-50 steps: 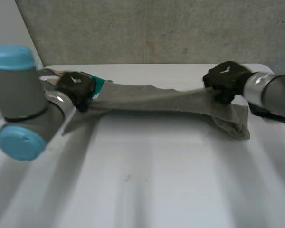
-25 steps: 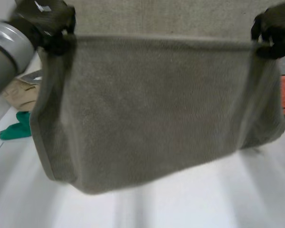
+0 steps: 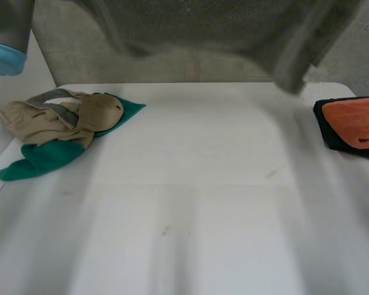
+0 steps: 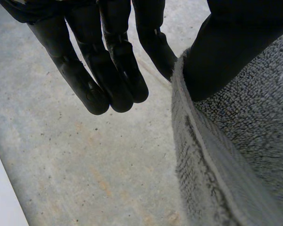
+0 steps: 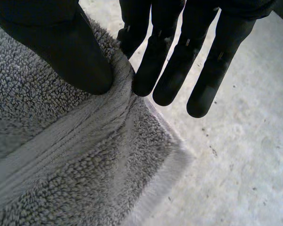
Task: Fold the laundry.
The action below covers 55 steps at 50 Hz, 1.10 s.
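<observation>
Grey towel (image 3: 234, 24) is hanging in the air over the far side of the white table (image 3: 190, 203), apparently clear of its surface. In the left wrist view, the left hand (image 4: 111, 70) is pinching the towel's hemmed edge between thumb and one finger, with the other fingers extending straight and free. In the right wrist view, the right hand (image 5: 172, 66) is gripping a towel corner the same way, thumb pressing on the pile. A beige garment (image 3: 55, 117) and a green cloth (image 3: 40, 157) are lying together on the table's left side, and an orange cloth (image 3: 357, 120) is resting at its right edge. The step in hand is judged to be spreading the towel for folding. Both pinches should be holding firm, with the top edge staying level and taut. The hanging edge should be meeting the bare middle first, close to both piles.
</observation>
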Each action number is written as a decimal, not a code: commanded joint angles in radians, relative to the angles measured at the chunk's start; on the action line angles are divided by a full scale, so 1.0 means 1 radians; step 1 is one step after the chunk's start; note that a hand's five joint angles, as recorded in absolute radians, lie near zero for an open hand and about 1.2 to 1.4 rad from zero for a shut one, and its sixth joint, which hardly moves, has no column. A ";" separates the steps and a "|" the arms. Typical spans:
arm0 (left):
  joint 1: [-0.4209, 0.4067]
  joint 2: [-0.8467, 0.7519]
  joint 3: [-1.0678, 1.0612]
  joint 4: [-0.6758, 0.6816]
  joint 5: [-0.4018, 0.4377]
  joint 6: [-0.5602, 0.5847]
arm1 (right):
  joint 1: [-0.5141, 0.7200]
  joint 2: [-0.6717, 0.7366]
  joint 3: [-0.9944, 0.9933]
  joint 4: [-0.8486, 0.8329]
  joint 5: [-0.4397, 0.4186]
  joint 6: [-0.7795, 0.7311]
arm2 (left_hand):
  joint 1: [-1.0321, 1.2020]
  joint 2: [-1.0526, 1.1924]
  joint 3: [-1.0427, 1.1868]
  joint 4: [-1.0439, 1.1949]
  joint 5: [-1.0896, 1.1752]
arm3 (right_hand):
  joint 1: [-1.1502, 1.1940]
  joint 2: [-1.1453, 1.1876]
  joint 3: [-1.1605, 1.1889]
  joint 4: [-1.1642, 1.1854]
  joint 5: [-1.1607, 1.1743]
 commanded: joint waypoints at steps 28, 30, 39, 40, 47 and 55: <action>0.126 -0.112 -0.951 0.171 0.202 0.353 | -0.103 0.019 0.913 0.160 -0.249 -0.119 | -0.149 -0.200 -0.193 -0.200 -0.165 | 0.273 0.220 0.205 0.204 0.209; 0.126 -0.120 -0.945 0.174 0.193 0.364 | -0.104 0.014 0.912 0.163 -0.243 -0.119 | -0.209 -0.260 -0.252 -0.259 -0.225 | 0.273 0.220 0.205 0.204 0.209; 0.146 -0.147 -0.914 0.171 0.127 0.379 | -0.126 0.004 0.896 0.186 -0.238 -0.110 | -0.415 -0.466 -0.458 -0.465 -0.431 | 0.273 0.220 0.205 0.204 0.209; 0.148 -0.146 -0.916 0.169 0.126 0.379 | -0.126 0.005 0.896 0.190 -0.236 -0.110 | -0.415 -0.466 -0.458 -0.465 -0.431 | 0.273 0.220 0.205 0.204 0.209; 0.157 -0.140 -0.925 0.158 0.141 0.384 | -0.127 0.010 0.878 0.216 -0.235 -0.113 | -0.152 -0.203 -0.196 -0.203 -0.168 | 0.273 0.220 0.205 0.204 0.209; 0.158 -0.120 -0.921 0.152 0.264 0.332 | -0.121 0.007 0.875 0.258 -0.236 -0.117 | 0.248 0.197 0.205 0.198 0.233 | 0.273 0.220 0.205 0.204 0.209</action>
